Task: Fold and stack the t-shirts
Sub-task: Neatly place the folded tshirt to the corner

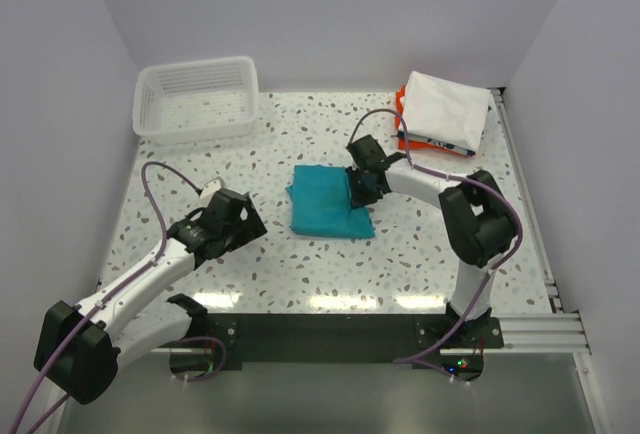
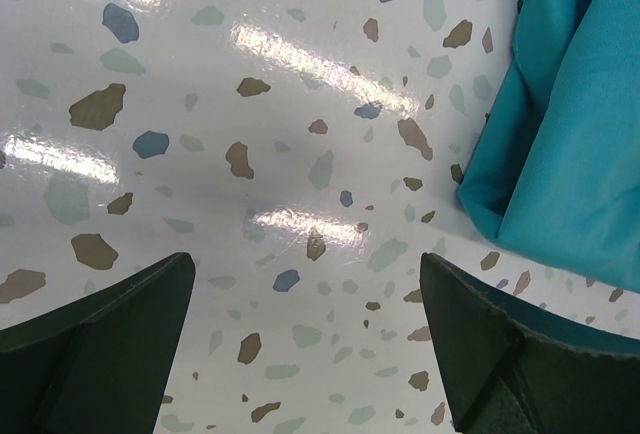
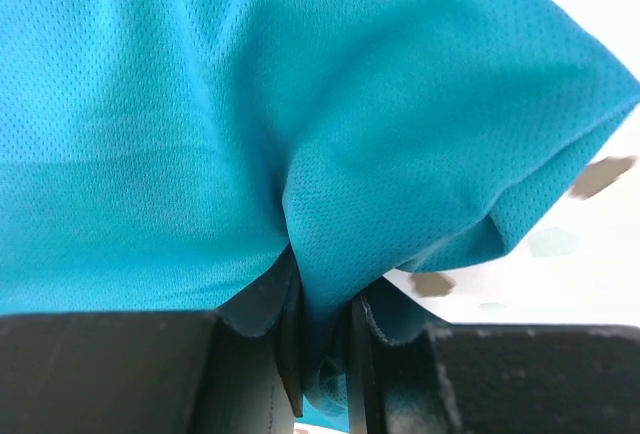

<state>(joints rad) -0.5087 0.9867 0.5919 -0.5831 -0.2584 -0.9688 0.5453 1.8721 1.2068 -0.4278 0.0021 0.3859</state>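
Table centre: the teal t-shirt is seen folded into a compact rectangle and laid flat near the middle of the table, between the two arms.
Right arm: the right gripper is set at the shirt's right edge and is clamped on a pinch of teal cloth. In the wrist view the fabric is squeezed between the two fingers and bunched into a fold above them, and the fingertips are buried in it. That edge of the shirt is hidden beneath the gripper in the overhead view.
Left arm: the left gripper is held with its fingers spread wide and nothing between them, over bare speckled tabletop to the left of the shirt and apart from it. Only a corner of the teal cloth is caught at the right margin of its wrist view, the rest being cut off.
Far right corner: a pile is stacked, topped by the white t-shirt. The orange one is shown only as a thin strip at the pile's left and near edges. The dark-edged one is glimpsed as a dark line along the near side, possibly a separate garment, though it is too small to be made out.
Far left corner: the white slatted basket is placed well apart from the shirts.
Surface: bright glare streaks are reflected along the table's near side.
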